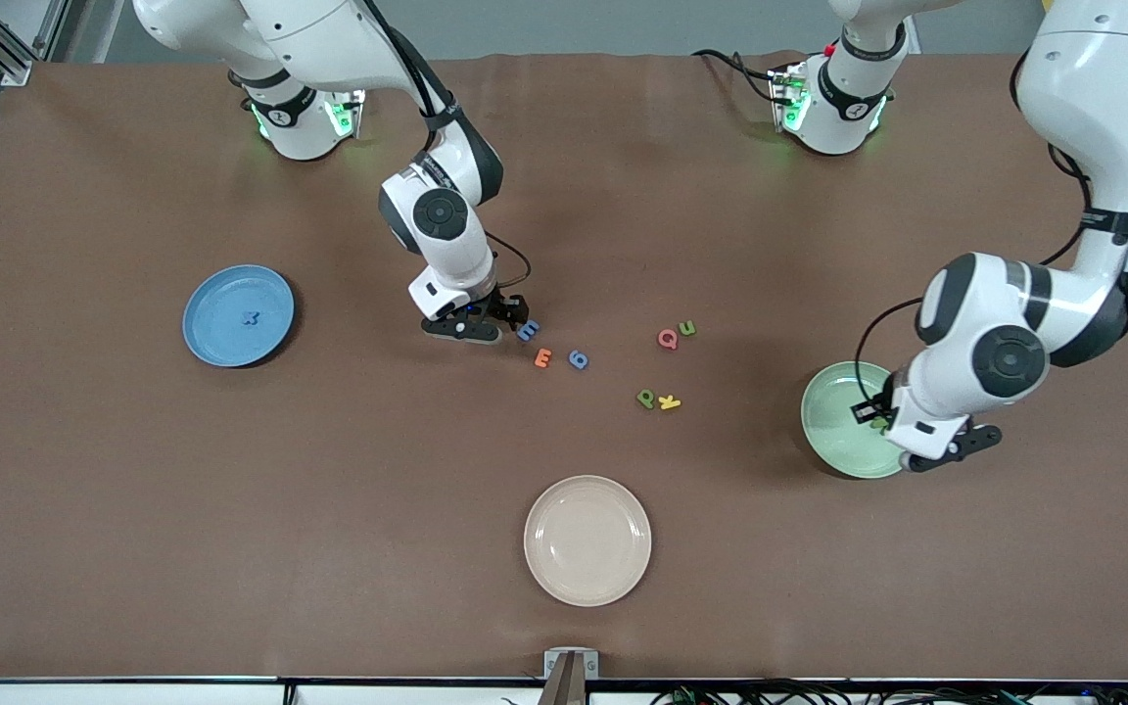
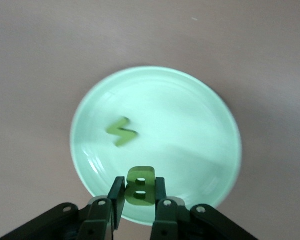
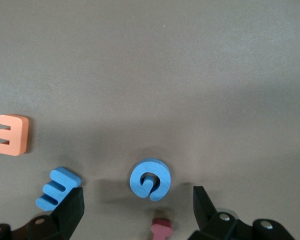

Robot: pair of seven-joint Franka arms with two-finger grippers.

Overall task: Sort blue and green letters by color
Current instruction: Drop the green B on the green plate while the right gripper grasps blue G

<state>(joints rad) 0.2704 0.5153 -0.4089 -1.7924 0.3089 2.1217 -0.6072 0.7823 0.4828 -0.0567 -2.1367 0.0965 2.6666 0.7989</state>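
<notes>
My left gripper is shut on a green B and holds it over the edge of the green plate; a green N lies in that plate. In the front view this gripper is over the green plate. My right gripper is open, low over the table, with a blue G between its jaws. A blue E lies by one finger. A blue 6, green u and green P lie mid-table. A blue X lies in the blue plate.
An orange E lies beside the blue 6. A pink Q touches the green u and a yellow K touches the green P. A small pink piece lies under my right gripper. A beige plate stands nearer the front camera.
</notes>
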